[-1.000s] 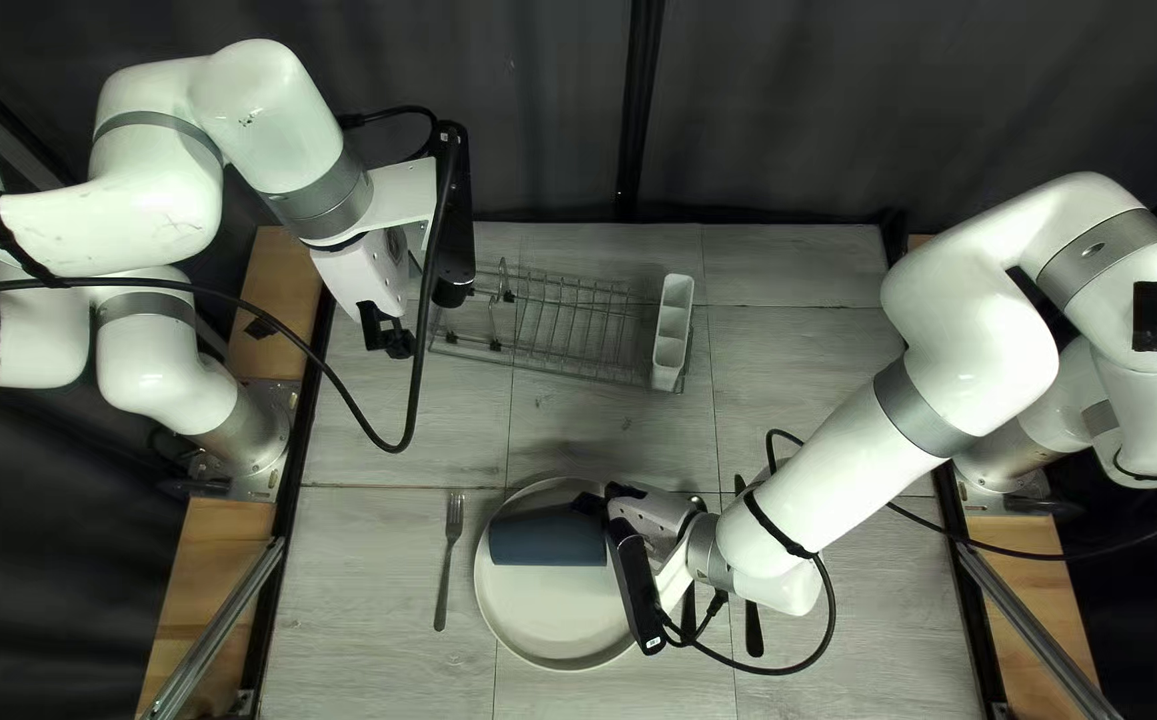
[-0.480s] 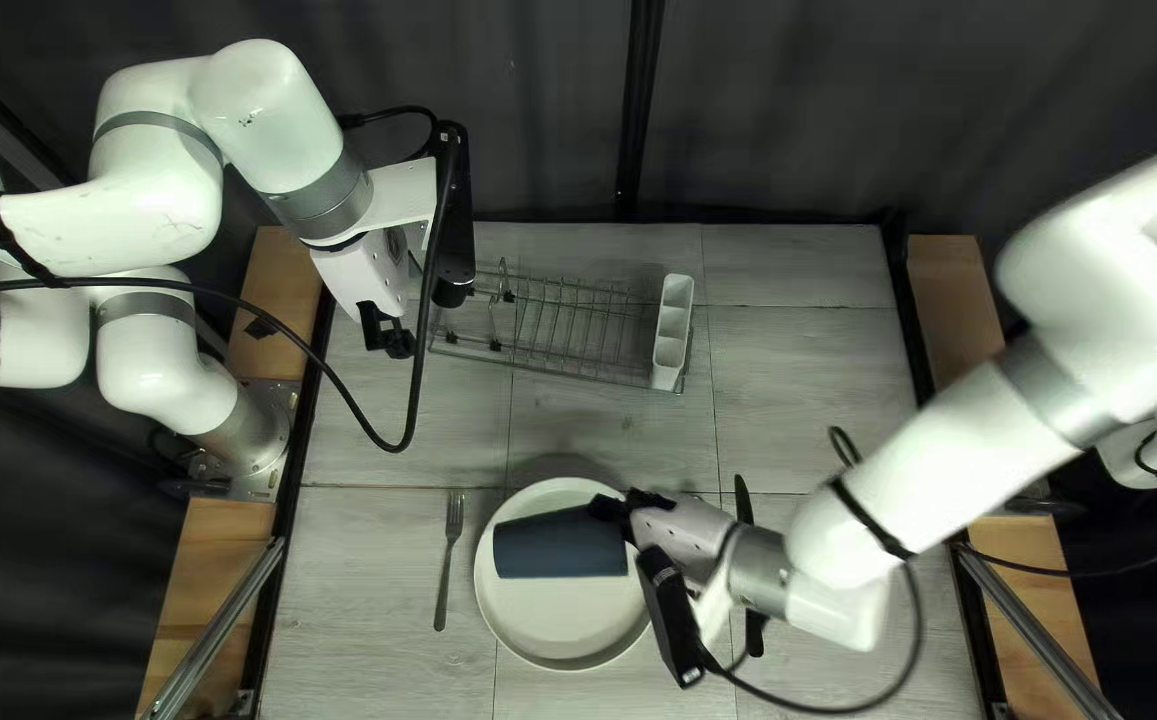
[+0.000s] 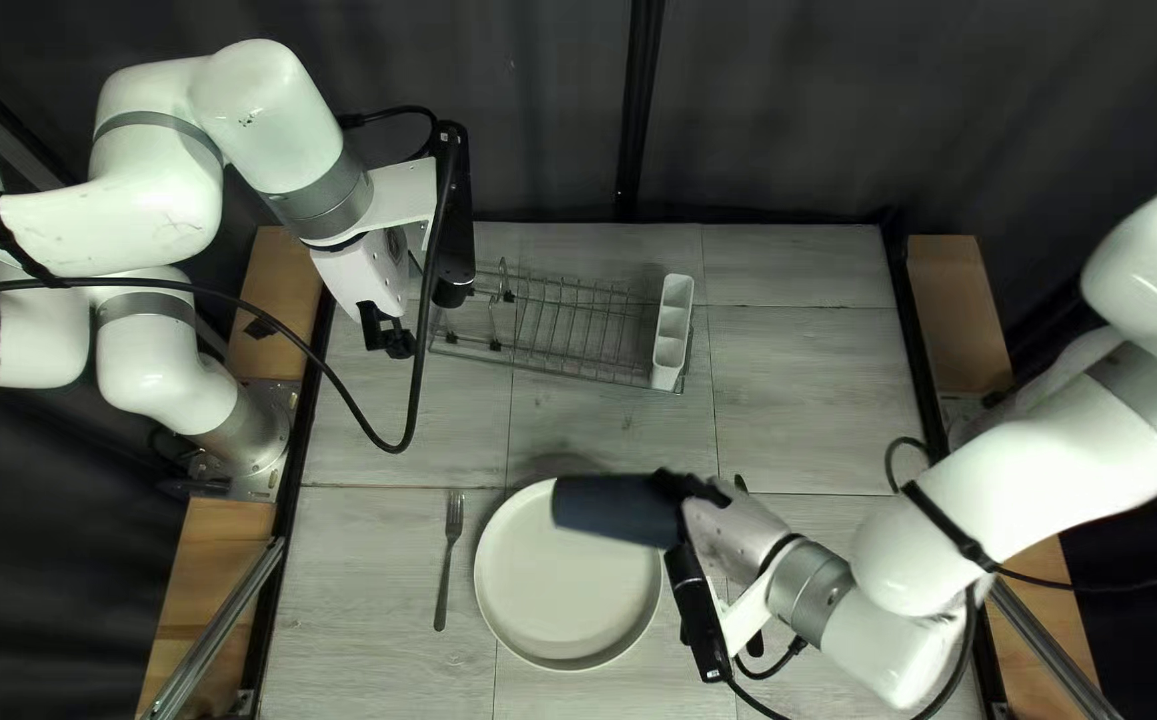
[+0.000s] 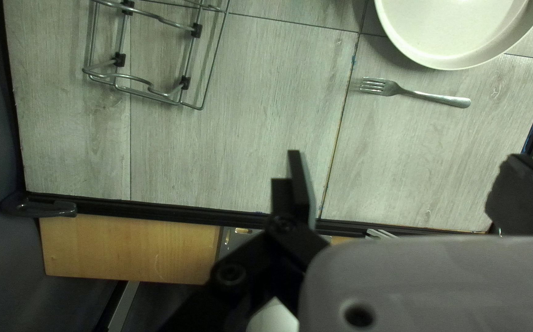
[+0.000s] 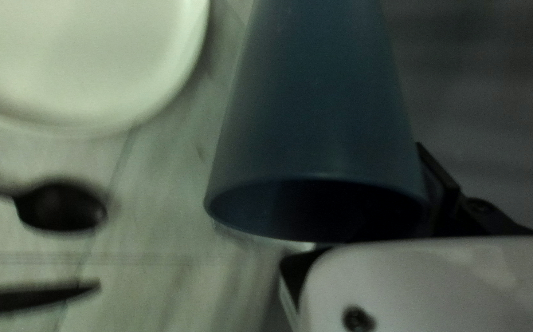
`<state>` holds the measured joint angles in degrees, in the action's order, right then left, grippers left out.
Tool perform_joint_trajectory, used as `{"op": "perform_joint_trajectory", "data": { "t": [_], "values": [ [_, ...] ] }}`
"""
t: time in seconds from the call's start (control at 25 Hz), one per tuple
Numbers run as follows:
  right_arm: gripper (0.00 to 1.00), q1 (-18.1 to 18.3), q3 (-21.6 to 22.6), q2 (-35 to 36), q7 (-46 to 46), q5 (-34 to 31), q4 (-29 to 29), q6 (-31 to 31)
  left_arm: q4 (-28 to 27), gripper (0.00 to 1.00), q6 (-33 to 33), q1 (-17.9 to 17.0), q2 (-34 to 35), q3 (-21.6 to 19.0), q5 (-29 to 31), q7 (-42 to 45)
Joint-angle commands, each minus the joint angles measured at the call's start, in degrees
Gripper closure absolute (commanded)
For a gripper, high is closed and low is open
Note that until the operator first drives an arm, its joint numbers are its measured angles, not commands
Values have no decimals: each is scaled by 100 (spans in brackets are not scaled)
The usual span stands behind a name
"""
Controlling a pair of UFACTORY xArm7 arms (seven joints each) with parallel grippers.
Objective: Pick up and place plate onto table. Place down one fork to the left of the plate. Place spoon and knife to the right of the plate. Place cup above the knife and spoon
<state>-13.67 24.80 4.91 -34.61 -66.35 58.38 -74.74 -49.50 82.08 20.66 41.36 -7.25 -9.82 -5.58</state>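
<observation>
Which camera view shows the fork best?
The left wrist view: the fork appears large there, whole and uncovered, its tines distinct, beside the plate. The top left view also shows it whole, but smaller, lying left of the plate with its tines toward the table's far edge. The right wrist view does not show it.

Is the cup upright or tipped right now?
Tipped: the top left view shows the cup side-on, and the right wrist view looks into its open mouth.

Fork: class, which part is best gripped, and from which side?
Probably the handle's middle, from straight above, with the jaws closing across its narrow width: the fork lies flat, long and slender, beside the plate.
</observation>
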Motion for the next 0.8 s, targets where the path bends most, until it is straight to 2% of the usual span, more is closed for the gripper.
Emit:
{"op": "perform_joint_trajectory", "data": {
  "t": [0.04, 0.32, 0.44, 0.48, 0.52, 0.6, 0.8],
  "values": [
    [100, -49, 38, 38, 155, 196, 137, -246, 0, 0, 0, 0, 0, 0, 0, 0],
    [100, -20, 19, -100, 207, 168, -3, -185, 0, 0, 0, 0, 0, 0, 0, 0],
    [100, 123, -109, -449, 399, 917, 141, -98, 0, 0, 0, 0, 0, 0, 0, 0],
    [100, 189, -191, -535, 476, 1380, 258, -153, 0, 0, 0, 0, 0, 0, 0, 0],
    [100, 221, -234, -537, 560, 1678, 379, -288, 0, 0, 0, 0, 0, 0, 0, 0],
    [100, 238, -276, -429, 781, 2380, 885, -936, 0, 0, 0, 0, 0, 0, 0, 0],
    [100, 238, -276, -429, 781, 2380, 885, -936, 0, 0, 0, 0, 0, 0, 0, 0]
  ]
}}
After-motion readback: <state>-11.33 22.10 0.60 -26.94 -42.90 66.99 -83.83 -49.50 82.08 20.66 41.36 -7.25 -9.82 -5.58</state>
